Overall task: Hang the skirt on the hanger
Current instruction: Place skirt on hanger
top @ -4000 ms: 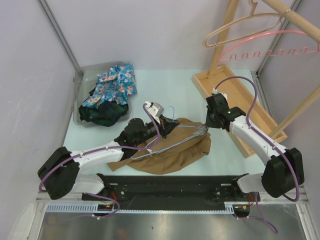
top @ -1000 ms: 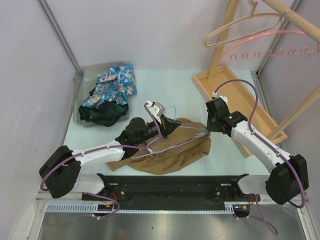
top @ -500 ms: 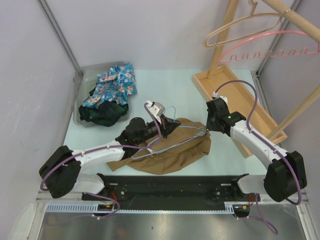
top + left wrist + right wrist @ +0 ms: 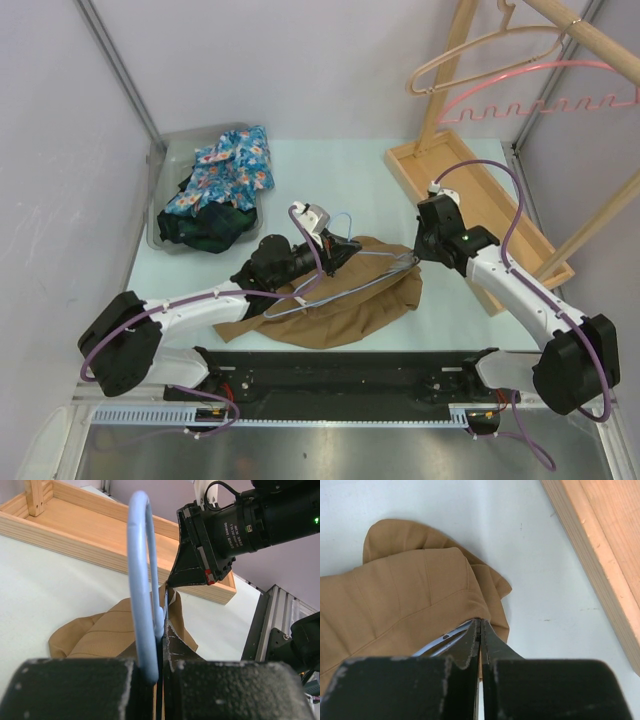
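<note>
The tan skirt (image 4: 345,305) lies crumpled on the table with the light blue wire hanger (image 4: 340,285) held up by my left gripper, its end at the skirt's opening. My left gripper (image 4: 335,250) is shut on the hanger at the base of its hook (image 4: 140,555), seen close in the left wrist view, where the jaws (image 4: 161,630) pinch the wire. My right gripper (image 4: 412,262) is shut on the skirt's right edge (image 4: 410,590), beside the hanger's end (image 4: 445,639). Its tips (image 4: 480,622) meet on the fabric. From the left wrist, the cloth rises to the right gripper (image 4: 167,585).
A grey bin (image 4: 160,170) at the back left holds floral and dark clothes. A wooden rack base (image 4: 470,200) stands right of the skirt, close to my right arm. Pink and wooden hangers (image 4: 520,90) hang from its rod above.
My right gripper has closed on the skirt's edge and its arm has shifted slightly right. The left arm and hanger have stayed put.
</note>
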{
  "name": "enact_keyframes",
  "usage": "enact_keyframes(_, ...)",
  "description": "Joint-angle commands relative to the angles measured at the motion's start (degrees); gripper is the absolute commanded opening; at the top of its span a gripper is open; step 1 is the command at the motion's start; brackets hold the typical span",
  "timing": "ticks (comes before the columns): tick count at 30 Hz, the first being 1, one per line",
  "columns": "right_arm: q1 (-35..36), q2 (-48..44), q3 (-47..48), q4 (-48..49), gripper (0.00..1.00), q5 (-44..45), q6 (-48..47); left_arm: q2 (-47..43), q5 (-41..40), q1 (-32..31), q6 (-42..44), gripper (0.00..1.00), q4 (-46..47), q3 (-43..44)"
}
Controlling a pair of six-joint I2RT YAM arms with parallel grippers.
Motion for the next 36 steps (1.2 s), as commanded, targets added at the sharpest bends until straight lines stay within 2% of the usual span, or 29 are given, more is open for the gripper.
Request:
enact_keyframes(1, -0.18, -1.37, 1.21, 2.31, 0.0, -2.29, 1.02, -0.78, 1.94, -0.71, 0.0, 0.0, 2.99, 2.18)
enact_keyframes(16, 1.57, -3.83, 1.56, 8.28, 0.0, -16.35, -0.47, 0.36, 2.29, -1.94, 0.79, 0.0, 2.38, 3.41)
enact_keyframes(25, 2.45, -2.51, 1.65, 7.85, 0.0, -18.83, -0.56, 0.1, 1.85, -2.11, 0.88, 0.0, 2.64, 3.76)
enact_keyframes(30, 2.45, -4.53, 1.65, 7.41, 0.0, -22.43, -0.91, -0.07, 0.88, -2.11, 0.53, 0.0, 3.25, 3.85)
enact_keyframes(36, 2.45, -7.25, 1.73, 3.63, 0.0, -22.44, -1.09, 0.36, -0.87, -2.11, 0.44, 0.0, 3.96, 4.38)
